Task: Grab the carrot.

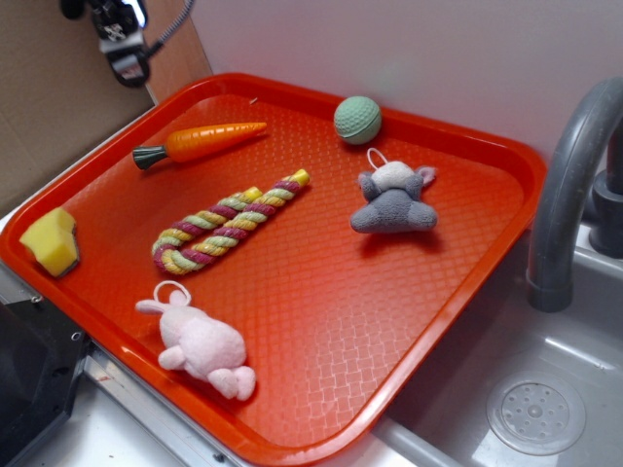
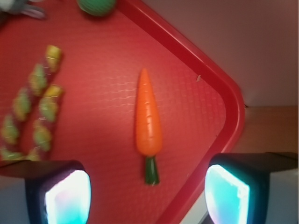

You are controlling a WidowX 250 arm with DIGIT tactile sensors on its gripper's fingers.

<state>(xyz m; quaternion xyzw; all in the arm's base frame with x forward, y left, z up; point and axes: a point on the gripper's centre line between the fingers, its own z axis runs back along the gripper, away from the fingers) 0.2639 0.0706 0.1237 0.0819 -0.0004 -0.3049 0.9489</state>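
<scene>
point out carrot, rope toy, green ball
carrot (image 2: 148, 119): wrist view, middle of orange body
rope toy (image 1: 226, 222): exterior view, middle of braid
green ball (image 1: 357, 120): exterior view, centre of ball

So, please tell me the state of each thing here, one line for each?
carrot: lying flat on the tray, untouched
gripper: open, above the carrot's stem end
rope toy: lying flat, folded double
green ball: resting near the tray rim
grey plush: lying
pink plush: lying
</scene>
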